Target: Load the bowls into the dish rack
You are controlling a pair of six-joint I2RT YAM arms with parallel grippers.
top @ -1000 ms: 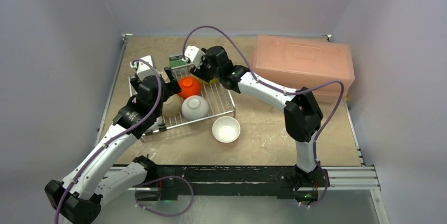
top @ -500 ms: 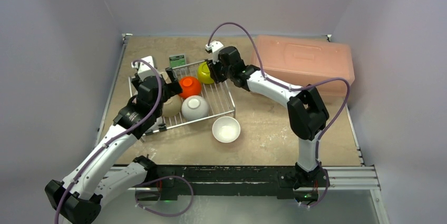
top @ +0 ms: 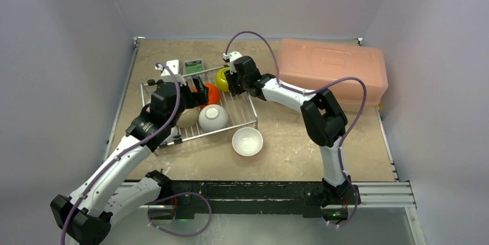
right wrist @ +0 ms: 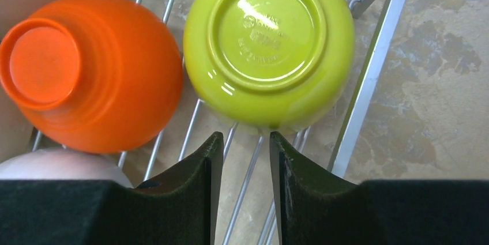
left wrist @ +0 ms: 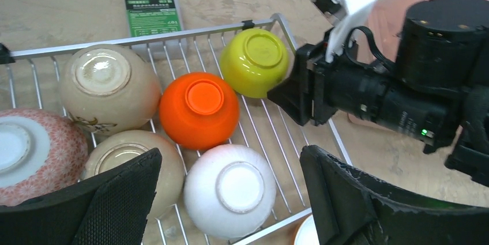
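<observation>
Six bowls sit mouth-down in the dish rack (top: pixel 247 109). The lime-green bowl (right wrist: pixel 268 43) is in the far right corner with the orange bowl (right wrist: pixel 86 78) just beside it. A white bowl (left wrist: pixel 230 190) sits at the near edge, and two beige bowls (left wrist: pixel 109 86) and a red-patterned bowl (left wrist: pixel 34 155) lie further left. The last bowl (top: pixel 247 141) stands mouth-up on the worktop (top: pixel 288 147), just beside the rack's near rail.

The right gripper (right wrist: pixel 245 141) sits low at the lime-green bowl's wall. Its fingers (right wrist: pixel 210 164) are close together with a narrow gap and only rack wire between them, so it grasps nothing. The left gripper (left wrist: pixel 230 155) hovers over the rack's middle, spread wide and empty.

The lime-green bowl looks settled, so the step in hand is probably to clear off and fetch the last bowl. The right gripper would do best to rise straight up before swinging away (the orange bowl is close, and a sideways drag could shove both). The last bowl calls for a pinch on its rim, one finger inside. It can then be turned over onto the bare wires between the white bowl and the right rail. The left arm should hold back, since both arms crowd the rack.
</observation>
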